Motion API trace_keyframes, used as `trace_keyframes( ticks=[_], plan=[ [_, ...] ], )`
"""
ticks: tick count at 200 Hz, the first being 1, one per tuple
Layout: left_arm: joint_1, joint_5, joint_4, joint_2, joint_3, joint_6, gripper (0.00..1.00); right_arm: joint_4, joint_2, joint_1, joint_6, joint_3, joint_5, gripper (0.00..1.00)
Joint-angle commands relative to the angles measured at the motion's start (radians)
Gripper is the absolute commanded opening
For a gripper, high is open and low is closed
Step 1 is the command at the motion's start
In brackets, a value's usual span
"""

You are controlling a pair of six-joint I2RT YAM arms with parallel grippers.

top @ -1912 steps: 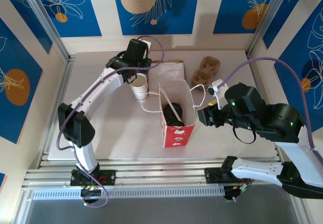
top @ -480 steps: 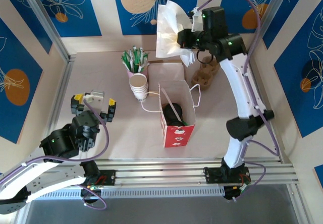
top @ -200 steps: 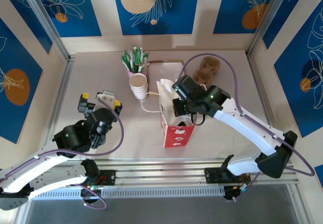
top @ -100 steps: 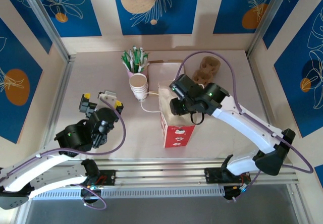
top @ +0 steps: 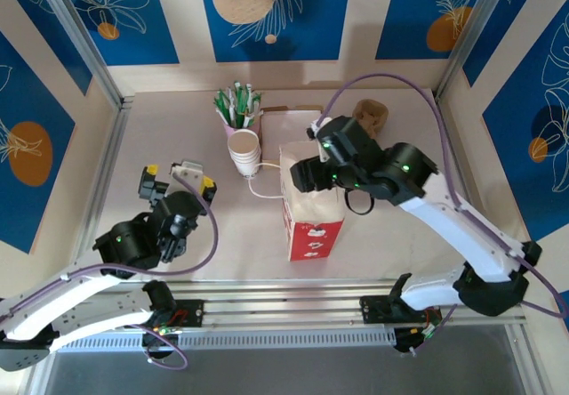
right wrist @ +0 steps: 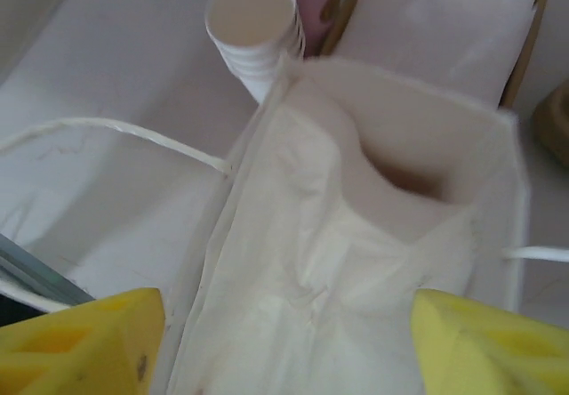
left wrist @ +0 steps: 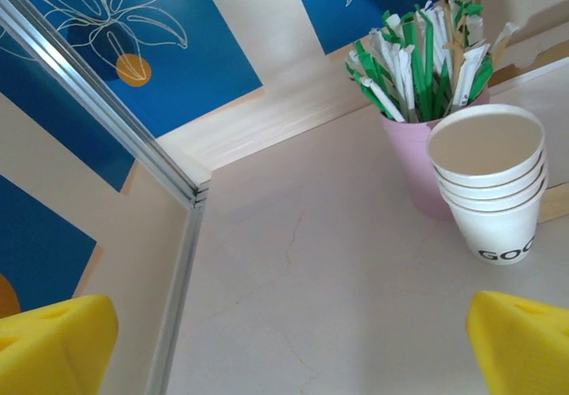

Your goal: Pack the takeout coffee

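Right gripper (right wrist: 284,337) is hovering over the mouth of the paper bag (top: 313,228), centre of the overhead frame. Its yellow fingers are standing wide apart, holding nothing. White napkins (right wrist: 302,261) are lying crumpled across the bag's opening directly beneath it.

Coffee cup: hidden, since the napkins are covering the bag's inside. Judging it is sitting underneath them in the bag; cannot confirm.

Step in hand, as I am reading it: leaving the napkins in the bag and clearing out. Doing it well means lifting straight up with fingers spread, so no fingertip is dragging a fold back out or catching the bag's wall. The bag is looking light and tall, so a sideways nudge is risking a tip-over.

In the way: the white cord handle (right wrist: 116,133) is looping out at the left of the wrist frame, near the left fingertip, and is posing a snag risk.

Around:
- A stack of lidless cups (top: 245,152) is standing just upper left of the bag.
- A pink cup of green-and-white sticks (top: 235,108) is standing behind that.
- A flat box of white paper (top: 290,124) is lying behind the bag, touching or just apart; cannot tell which.
- A brown cup carrier (top: 368,113) is sitting upper right, partly behind the arm.

Left gripper (top: 178,178) is idling over bare counter (top: 231,226) at left, fingers spread, empty, well apart from the bag.
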Motion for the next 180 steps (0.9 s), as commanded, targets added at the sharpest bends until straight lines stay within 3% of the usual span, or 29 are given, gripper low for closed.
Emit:
trace_keyframes(
  ticks=[1,24,45,81,106,133,159,180],
  plan=[
    [0.012,0.056,0.078,-0.064,-0.033,0.035,1.0,0.05,-0.1,-0.037,-0.054,0.025,0.055,0.84],
    [0.012,0.066,0.149,-0.142,-0.076,0.037,1.0,0.132,-0.212,-0.101,-0.073,-0.065,0.112,1.0],
    [0.012,0.072,0.221,-0.198,-0.127,0.033,1.0,0.259,-0.346,-0.221,-0.112,-0.23,0.08,0.99],
    [0.012,-0.035,0.33,-0.188,-0.187,0.053,1.0,0.454,-0.529,-0.5,-0.124,-0.546,0.046,0.99],
    [0.042,-0.003,0.419,-0.157,-0.24,0.089,1.0,0.611,-0.579,-0.698,-0.13,-0.758,-0.05,0.99],
    [0.176,0.104,0.394,-0.069,-0.255,0.02,1.0,0.856,-0.569,-0.79,-0.1,-0.981,-0.105,0.99],
    [0.376,0.281,0.345,0.027,-0.247,-0.116,1.0,1.067,-0.501,-0.846,-0.068,-1.153,-0.024,0.99],
    [0.49,0.341,0.398,0.104,-0.273,-0.159,1.0,1.276,-0.394,-0.861,-0.114,-1.231,-0.005,0.99]
  ],
)
